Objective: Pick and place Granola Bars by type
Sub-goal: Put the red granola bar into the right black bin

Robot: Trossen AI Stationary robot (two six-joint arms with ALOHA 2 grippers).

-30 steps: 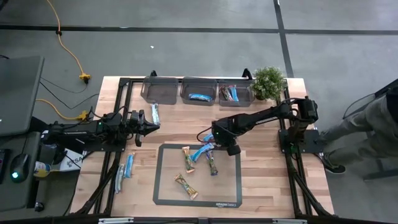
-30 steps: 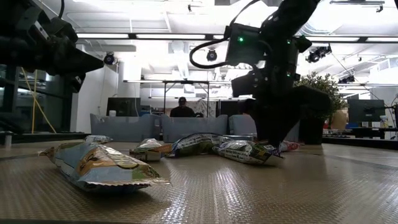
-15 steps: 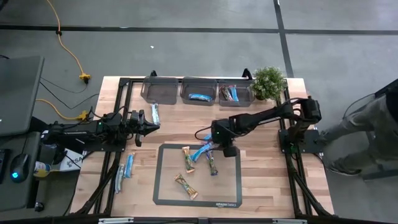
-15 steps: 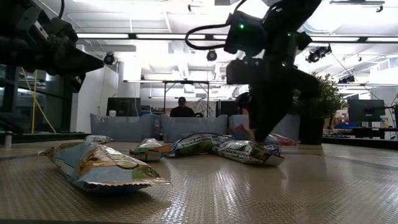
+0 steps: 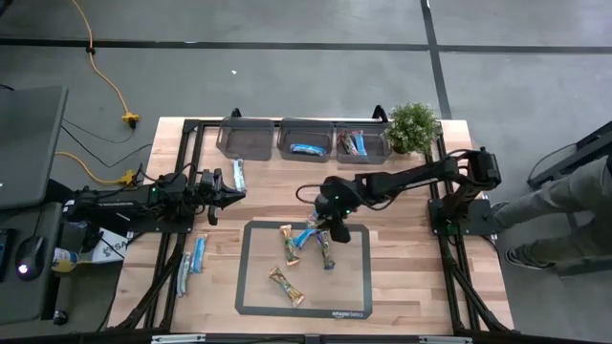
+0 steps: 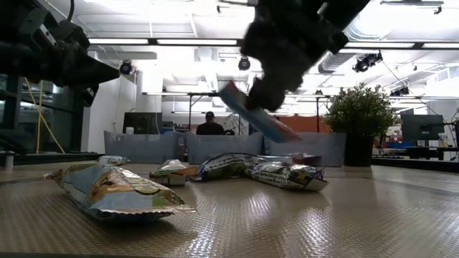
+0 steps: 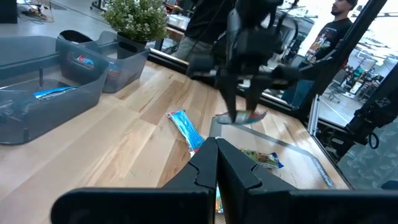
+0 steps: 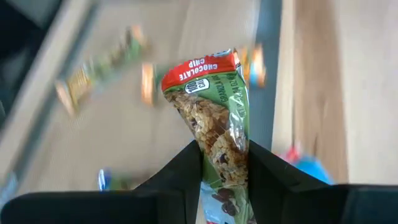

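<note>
Right gripper is pinching a chocolate chip granola bar above the mat; left gripper sits closed, empty.

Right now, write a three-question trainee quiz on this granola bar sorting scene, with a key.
1. True or false: the right gripper is shut on a granola bar.
2. Which bin at the table's far edge looks empty: A the left bin, B the middle bin, C the right bin?
3. Fill in: the left gripper hovers over the ____, left of the mat.

Key: 1 true; 2 A; 3 table.
</note>
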